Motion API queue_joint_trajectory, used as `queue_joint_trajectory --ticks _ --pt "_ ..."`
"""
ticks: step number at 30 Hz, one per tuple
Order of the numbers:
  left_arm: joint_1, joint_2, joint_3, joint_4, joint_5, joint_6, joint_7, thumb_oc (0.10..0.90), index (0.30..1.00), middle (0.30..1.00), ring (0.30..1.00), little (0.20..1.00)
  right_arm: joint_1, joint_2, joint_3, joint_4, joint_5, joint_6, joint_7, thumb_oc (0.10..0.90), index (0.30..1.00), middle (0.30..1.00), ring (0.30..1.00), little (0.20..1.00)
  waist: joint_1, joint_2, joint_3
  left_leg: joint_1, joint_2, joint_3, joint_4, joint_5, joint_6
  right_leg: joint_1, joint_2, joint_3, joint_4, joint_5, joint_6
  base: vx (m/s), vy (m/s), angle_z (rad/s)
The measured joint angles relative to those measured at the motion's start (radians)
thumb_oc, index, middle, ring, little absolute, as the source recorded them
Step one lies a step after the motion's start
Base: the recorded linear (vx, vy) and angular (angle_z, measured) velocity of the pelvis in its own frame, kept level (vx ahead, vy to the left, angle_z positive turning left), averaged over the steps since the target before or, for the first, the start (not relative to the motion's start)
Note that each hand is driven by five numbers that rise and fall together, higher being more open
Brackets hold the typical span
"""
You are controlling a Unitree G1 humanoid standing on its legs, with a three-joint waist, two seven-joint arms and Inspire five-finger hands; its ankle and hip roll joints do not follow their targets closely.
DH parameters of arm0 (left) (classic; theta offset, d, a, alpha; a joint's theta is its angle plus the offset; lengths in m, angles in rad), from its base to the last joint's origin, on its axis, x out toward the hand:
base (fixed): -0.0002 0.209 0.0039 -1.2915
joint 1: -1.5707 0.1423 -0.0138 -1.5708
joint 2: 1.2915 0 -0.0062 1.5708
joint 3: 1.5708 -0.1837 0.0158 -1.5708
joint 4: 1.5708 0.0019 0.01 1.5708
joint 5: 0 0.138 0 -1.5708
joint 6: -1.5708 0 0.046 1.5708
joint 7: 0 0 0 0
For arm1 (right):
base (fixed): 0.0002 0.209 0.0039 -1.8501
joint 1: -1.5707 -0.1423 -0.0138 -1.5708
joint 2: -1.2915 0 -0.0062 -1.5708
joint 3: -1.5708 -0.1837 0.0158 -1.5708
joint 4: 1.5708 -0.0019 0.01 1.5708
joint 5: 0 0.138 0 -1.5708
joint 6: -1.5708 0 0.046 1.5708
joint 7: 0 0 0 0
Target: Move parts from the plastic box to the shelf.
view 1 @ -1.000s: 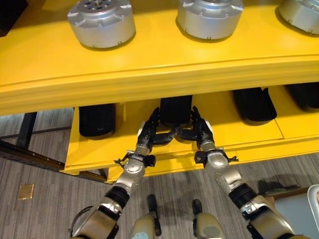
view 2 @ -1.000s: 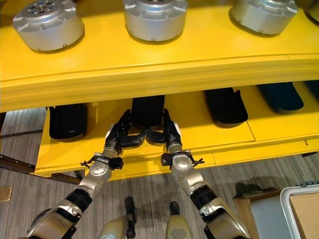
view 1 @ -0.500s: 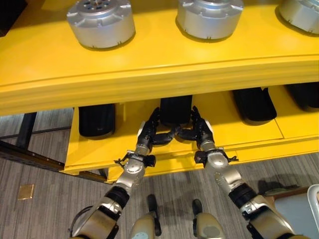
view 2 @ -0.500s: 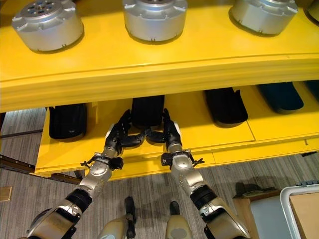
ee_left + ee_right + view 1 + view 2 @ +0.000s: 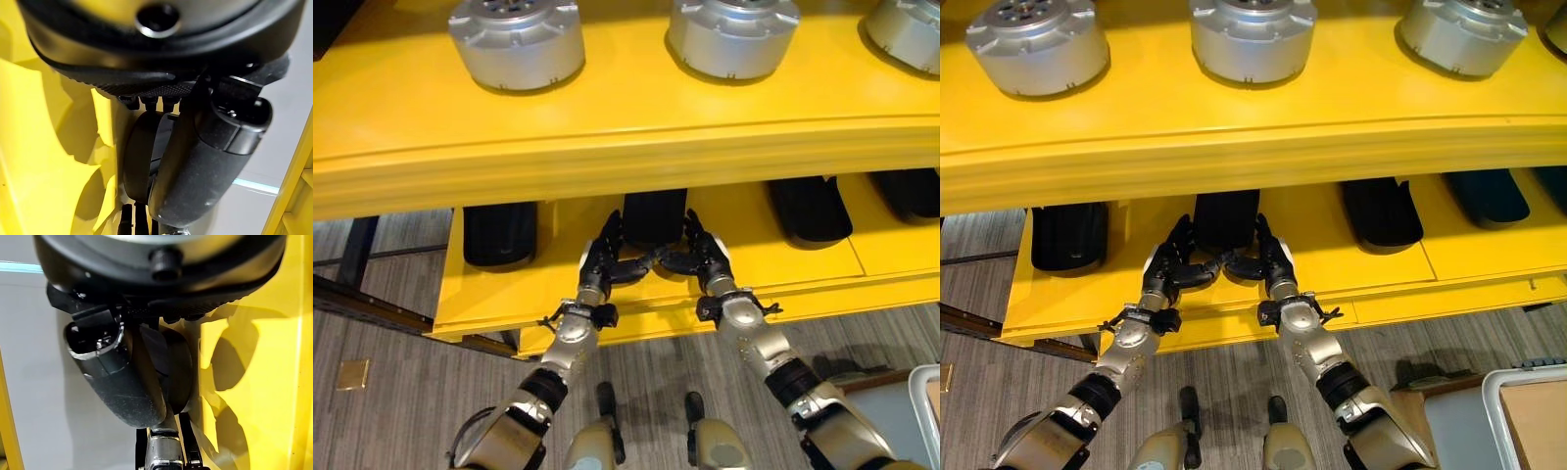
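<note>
Nearest, at 6 o'clock of the head views, grey wood-grain floor [image 5: 401,392]. A grey plastic box [image 5: 1528,411] shows at 4 o'clock on the floor, holding a brown sheet; no parts can be made out in it.

Next out, the lower yellow shelf [image 5: 783,274]. The left robot hand [image 5: 604,262] and right robot hand [image 5: 700,258] flank the near end of a black part [image 5: 654,213] lying at centre on this shelf. Fingers of each run up along the part's sides; thumbs curl inward below its near edge, tips almost meeting. Both hands are open, with the part between them. In the left wrist view a dark rounded part [image 5: 142,161] shows past the thumb against the yellow surface; the right wrist view shows the same [image 5: 176,377].

Adjacent items on the lower shelf: one black part at 9 o'clock [image 5: 501,233], another at 3 o'clock [image 5: 808,208], a further dark one [image 5: 911,191] beyond that.

The upper yellow shelf [image 5: 607,137] overhangs the far ends of all these parts. On it stand three silver round housings [image 5: 517,39], [image 5: 734,34], [image 5: 906,24].
</note>
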Motion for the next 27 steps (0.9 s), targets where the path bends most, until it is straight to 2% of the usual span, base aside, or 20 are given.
queue_joint_trajectory --ticks 7,22,27 --pt "-0.001 0.000 0.000 -0.002 -0.015 -0.005 0.000 0.900 1.000 1.000 1.000 1.000 -0.001 -0.001 0.000 0.000 0.000 0.000 0.000 0.900 1.000 1.000 1.000 1.000 0.006 -0.014 0.001 -0.010 0.005 -0.018 0.003 0.004 -0.005 0.001 0.007 -0.016 -0.003 0.000 -0.003 -0.01 -0.079 0.06" --pt "-0.001 -0.001 0.000 -0.002 -0.075 -0.012 -0.019 0.900 1.000 1.000 1.000 1.000 -0.026 -0.003 0.001 0.000 -0.001 0.023 0.003 0.900 1.000 1.000 1.000 1.000 0.018 -0.018 0.003 -0.012 0.012 -0.023 0.003 0.008 -0.003 0.001 0.014 -0.020 -0.004 -0.001 -0.008 -0.02 -0.054 0.00" --pt "0.001 -0.001 0.000 -0.002 -0.118 -0.026 -0.025 0.900 1.000 1.000 1.000 1.000 -0.035 -0.015 0.001 0.000 -0.044 0.038 0.034 0.900 1.000 1.000 1.000 1.000 0.021 -0.024 0.006 -0.012 0.023 -0.025 0.003 0.011 -0.009 -0.001 0.026 -0.022 -0.004 0.000 -0.014 -0.02 -0.069 0.00"
